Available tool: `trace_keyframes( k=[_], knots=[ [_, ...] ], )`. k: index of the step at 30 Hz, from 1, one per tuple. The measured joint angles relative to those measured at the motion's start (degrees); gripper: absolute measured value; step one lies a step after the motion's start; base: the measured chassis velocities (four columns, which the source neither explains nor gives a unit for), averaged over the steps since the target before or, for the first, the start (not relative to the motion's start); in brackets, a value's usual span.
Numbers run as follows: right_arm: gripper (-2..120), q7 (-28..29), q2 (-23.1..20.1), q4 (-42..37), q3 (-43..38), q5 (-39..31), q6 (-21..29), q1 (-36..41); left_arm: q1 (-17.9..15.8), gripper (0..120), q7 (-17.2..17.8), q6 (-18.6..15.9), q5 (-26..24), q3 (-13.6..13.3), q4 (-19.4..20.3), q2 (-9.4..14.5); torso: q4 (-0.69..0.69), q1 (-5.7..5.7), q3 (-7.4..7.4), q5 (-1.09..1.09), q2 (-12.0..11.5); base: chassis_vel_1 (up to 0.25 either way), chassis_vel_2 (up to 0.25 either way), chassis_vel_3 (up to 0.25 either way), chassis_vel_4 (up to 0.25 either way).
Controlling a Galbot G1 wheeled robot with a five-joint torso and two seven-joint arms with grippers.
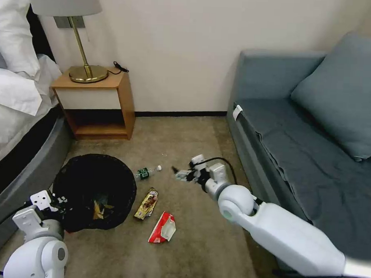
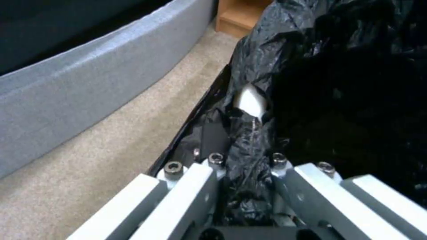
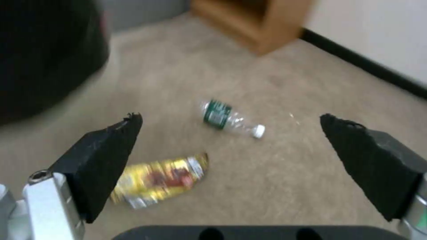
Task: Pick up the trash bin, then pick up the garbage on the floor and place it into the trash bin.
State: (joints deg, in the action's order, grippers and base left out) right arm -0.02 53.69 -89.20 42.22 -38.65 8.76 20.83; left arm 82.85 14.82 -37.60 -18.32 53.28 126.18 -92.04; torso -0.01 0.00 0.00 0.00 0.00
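The left gripper [image 1: 58,200] is pinching the rim of the trash bin [image 1: 95,189], which is held up off the carpet [image 1: 198,245] beside the bed [image 1: 15,121]. Right of the bin, the bottle [image 1: 147,171], gold wrapper [image 1: 146,203] and red-and-white wrapper [image 1: 163,227] are lying on the carpet. Further right, the right gripper [image 1: 180,174] is hovering with its fingers [image 3: 104,160] spread wide

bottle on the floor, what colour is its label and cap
Green label, white cap on the clear bottle; it shows best in the right wrist view.
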Motion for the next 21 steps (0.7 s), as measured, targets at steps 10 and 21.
trace_keyframes(
  k=[10,21],
  knots=[
    [100,-23.04,12.27,27.35,14.95,17.13,-21.85,-9.94,0.07,1,-0.21,0.73,0.36,0.26,-0.96,-0.09,0.02,0.0,0.0,0.03,0.0,0.0,0.0,0.0,0.0],
    [100,-35.29,24.81,50.62,19.94,25.65,-31.93,-9.49,0.28,1,-0.31,1.45,0.26,0.83,-1.47,-0.12,0.0,0.0,0.0,-0.01,0.0,0.0,0.0,0.0,0.0]
  ],
)
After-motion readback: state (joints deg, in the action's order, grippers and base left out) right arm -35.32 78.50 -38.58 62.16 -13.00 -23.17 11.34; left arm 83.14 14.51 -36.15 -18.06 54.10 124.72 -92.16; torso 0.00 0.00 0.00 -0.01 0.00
